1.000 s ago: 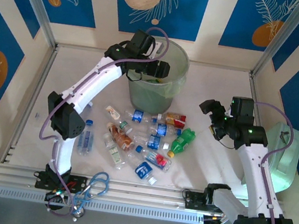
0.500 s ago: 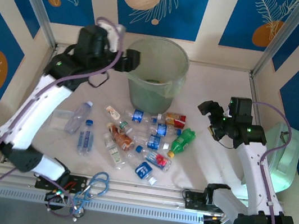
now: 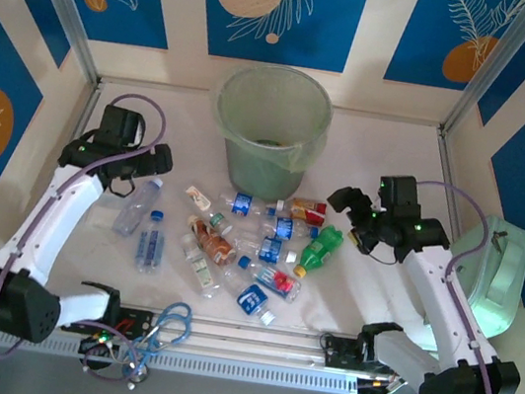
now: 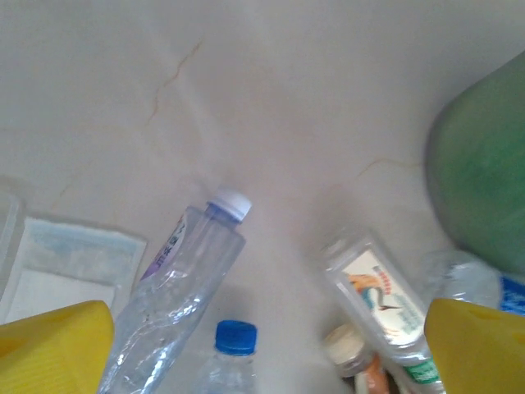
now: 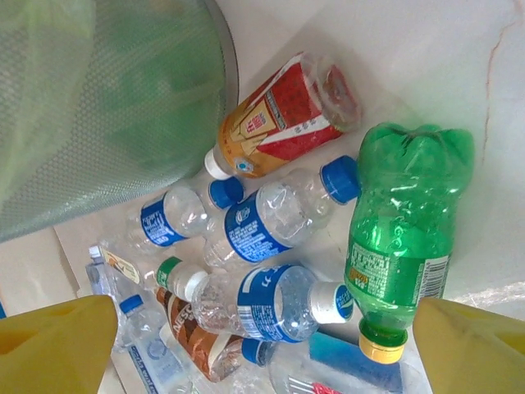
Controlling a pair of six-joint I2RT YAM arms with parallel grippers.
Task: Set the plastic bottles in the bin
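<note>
Currently, the left gripper (image 3: pixel 139 169) hovers with fingers apart, holding nothing, over a clear bottle (image 3: pixel 138 205) at the left; the right gripper (image 3: pixel 351 221), fingers likewise apart, hangs beside the green bottle (image 3: pixel 319 249); the plastic bottles (image 3: pixel 276 227) lie clustered just near of the bin (image 3: pixel 263 162), upright at far centre.

In your left wrist view the bin (image 4: pixel 484 172) is a blurred green shape cut by the right edge, and the blue-capped bottle (image 4: pixel 233 353) is cut by the bottom edge.
</note>
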